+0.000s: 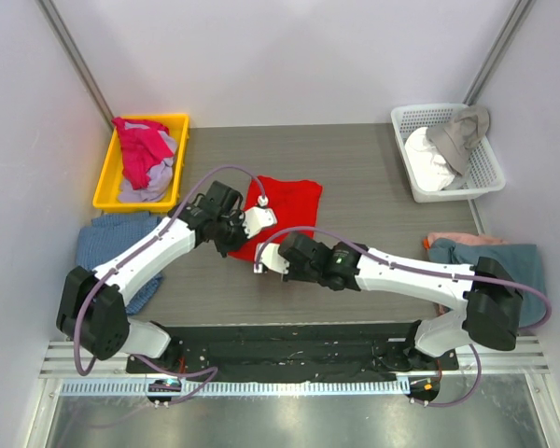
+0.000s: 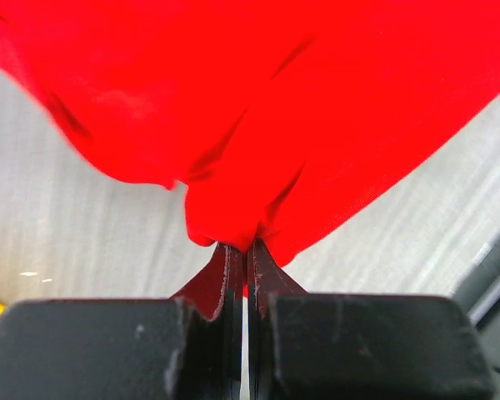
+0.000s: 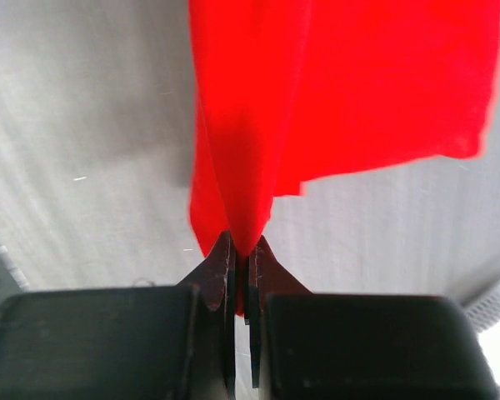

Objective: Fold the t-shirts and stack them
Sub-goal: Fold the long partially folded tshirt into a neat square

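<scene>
- Pinching the red t-shirt, left hand and right hand both clamped tight.
- Yellow bin far left, white basket far right, both well apart from it.

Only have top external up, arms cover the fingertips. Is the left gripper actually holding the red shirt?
Observer: Yes. In the left wrist view the left gripper is shut on a bunched fold of the red t-shirt.
Operator: Right side?
Observer: Same. In the right wrist view the right gripper is shut on the shirt, with cloth pinched between its tips.
Operator: How does the cloth sit there?
Observer: A narrow pleat runs away from the jaws, with bare grey table on either side. The pinched cloth is off the surface.
</scene>
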Motion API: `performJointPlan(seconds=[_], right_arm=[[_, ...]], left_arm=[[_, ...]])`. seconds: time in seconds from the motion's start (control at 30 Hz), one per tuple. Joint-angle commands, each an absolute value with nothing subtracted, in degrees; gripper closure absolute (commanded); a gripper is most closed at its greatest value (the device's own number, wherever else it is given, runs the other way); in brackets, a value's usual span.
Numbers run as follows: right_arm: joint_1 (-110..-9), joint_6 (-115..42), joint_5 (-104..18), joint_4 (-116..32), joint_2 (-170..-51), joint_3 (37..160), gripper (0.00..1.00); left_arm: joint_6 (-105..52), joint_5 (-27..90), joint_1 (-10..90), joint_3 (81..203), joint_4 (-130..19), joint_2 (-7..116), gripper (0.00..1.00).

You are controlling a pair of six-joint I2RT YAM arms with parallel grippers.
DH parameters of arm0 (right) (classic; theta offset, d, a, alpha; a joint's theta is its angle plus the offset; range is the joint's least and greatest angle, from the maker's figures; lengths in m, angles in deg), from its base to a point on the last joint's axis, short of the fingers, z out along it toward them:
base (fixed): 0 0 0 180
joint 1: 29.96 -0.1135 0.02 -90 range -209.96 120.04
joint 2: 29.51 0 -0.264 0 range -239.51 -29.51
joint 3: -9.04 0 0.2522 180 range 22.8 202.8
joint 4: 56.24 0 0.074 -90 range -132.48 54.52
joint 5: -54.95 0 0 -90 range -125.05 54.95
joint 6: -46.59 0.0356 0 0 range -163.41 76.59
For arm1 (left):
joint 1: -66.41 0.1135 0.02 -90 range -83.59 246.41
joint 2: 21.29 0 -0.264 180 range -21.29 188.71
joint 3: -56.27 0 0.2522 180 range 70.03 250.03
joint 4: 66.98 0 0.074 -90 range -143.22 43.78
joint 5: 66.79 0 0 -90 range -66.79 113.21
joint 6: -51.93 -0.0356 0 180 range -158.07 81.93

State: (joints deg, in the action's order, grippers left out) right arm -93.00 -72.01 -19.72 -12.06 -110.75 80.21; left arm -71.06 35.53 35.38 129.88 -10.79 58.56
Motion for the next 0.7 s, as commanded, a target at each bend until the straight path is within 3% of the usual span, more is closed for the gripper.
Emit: performJointPlan(seconds=[0.0, 0.67], right_arm=[[-89.5, -74.3, -14.3, -13.0, -109.1, 85.1, 0.99], [-72.9, -82.0, -20.7, -17.7, -123.0, 97.2, 0.99]], left_arm=[[-70.4, 31.7, 37.0, 133.1, -16.6, 58.6, 1.00], [-71.6, 30.1, 41.4, 153.6, -24.3, 80.5, 1.00]])
